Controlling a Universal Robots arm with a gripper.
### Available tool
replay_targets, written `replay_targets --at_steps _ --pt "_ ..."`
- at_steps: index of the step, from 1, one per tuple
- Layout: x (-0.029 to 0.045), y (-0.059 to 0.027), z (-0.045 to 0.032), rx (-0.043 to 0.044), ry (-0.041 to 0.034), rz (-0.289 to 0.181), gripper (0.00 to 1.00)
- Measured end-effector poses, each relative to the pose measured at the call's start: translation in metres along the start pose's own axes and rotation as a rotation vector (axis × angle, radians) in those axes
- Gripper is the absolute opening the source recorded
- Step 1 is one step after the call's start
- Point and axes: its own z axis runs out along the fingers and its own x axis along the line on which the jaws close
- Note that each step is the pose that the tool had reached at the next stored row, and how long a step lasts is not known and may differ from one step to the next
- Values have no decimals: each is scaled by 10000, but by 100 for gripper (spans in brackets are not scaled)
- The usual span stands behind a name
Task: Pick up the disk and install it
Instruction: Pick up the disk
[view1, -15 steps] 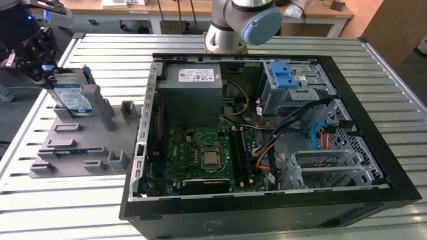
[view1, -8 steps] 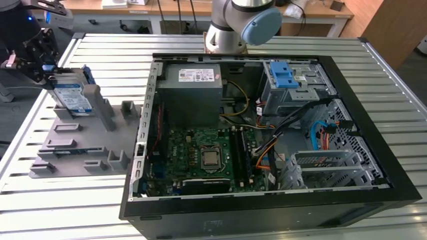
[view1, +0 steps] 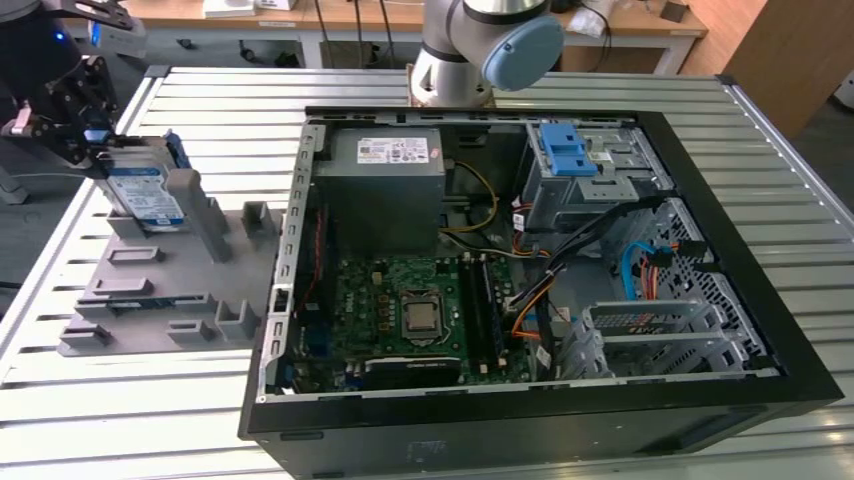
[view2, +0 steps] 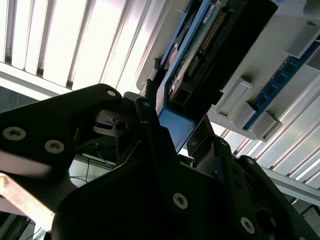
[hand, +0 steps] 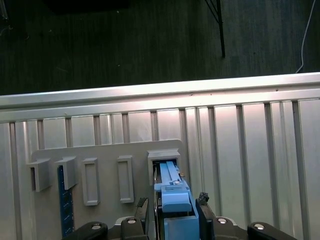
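The disk (view1: 144, 195) stands on edge in a slot at the far end of a grey holder block (view1: 174, 290), at the exterior view's left, with its white-and-blue label showing. My gripper (view1: 98, 148) is at the disk's upper end. In the first wrist view the disk (hand: 167, 172) sits in the slot, and its blue end handle lies between my fingers (hand: 202, 200), with a gap still on one side. The second wrist view shows the gripper (view2: 175, 131) around that blue handle, with the disk (view2: 200, 42) running away from it.
An open black computer case (view1: 721, 250) fills the middle and right of the slatted metal table (view1: 80, 400). Inside are a grey power supply (view1: 387, 170), a motherboard (view1: 414, 310), a metal drive cage with a blue latch bracket (view1: 567, 152), and loose cables. The arm's base (view1: 467, 50) stands behind the case.
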Motion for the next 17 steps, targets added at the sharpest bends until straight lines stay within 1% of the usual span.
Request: replay_targets --at_steps 8,10,11,13,15,17 --pt "0 0 -1 0 0 0 49" --pt "0 0 -1 0 0 0 48" --pt "0 0 -1 0 0 0 41" --pt "0 0 -1 0 0 0 41" --pt "0 0 -1 0 0 0 37" --pt "0 0 -1 0 0 0 37"
